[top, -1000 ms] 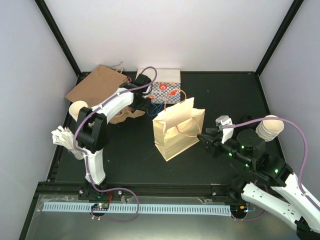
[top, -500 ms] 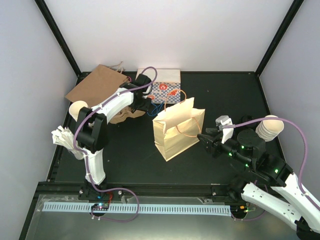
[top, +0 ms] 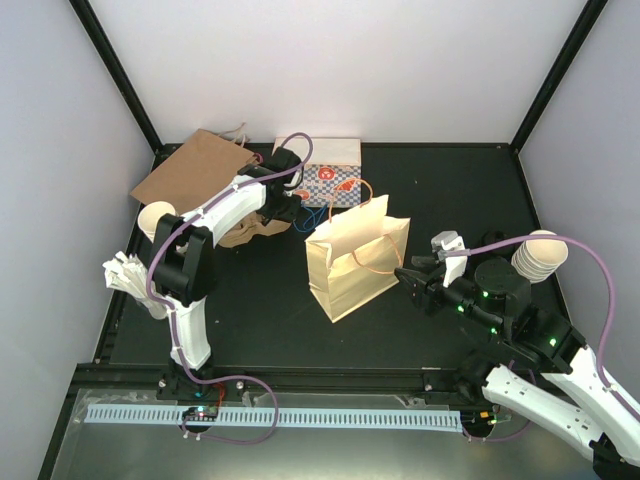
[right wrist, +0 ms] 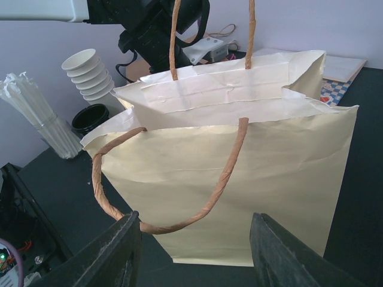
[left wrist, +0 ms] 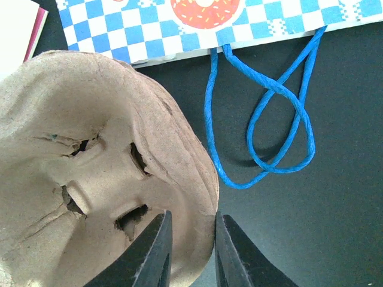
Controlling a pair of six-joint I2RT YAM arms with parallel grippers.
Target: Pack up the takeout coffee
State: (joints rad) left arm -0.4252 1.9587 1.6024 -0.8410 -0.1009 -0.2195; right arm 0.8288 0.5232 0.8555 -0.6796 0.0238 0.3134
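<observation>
Black surface (top: 430, 190) carried everything. Cream paper bag (top: 355, 265) stood upright and open mid-surface. Flat brown bag (top: 190, 170) and blue-checkered bag (top: 330, 178) lay at the back left.

Right gripper (right wrist: 195, 224) sat just beside the cream bag's right face, jaws wide apart, gripping nothing. The bag's near twine handle (right wrist: 221, 173) drooped in front of it.

Left gripper (left wrist: 192, 220) was at the back left. Its jaws were nearly together, clamped on the rim of the brown cup carrier (left wrist: 90, 149), near the checkered bag's blue handle (left wrist: 269, 119).

Left cup stack (top: 155, 220) stood at the left edge, right cup stack (top: 540, 255) at the right edge. Straws (top: 125, 272) were near the left cup stack.

Takeout coffee: we couldn't place it. In the right wrist view we saw only a round black thing (right wrist: 90, 119) just beside the left cup stack. We couldn't tell whether that was its lid.
</observation>
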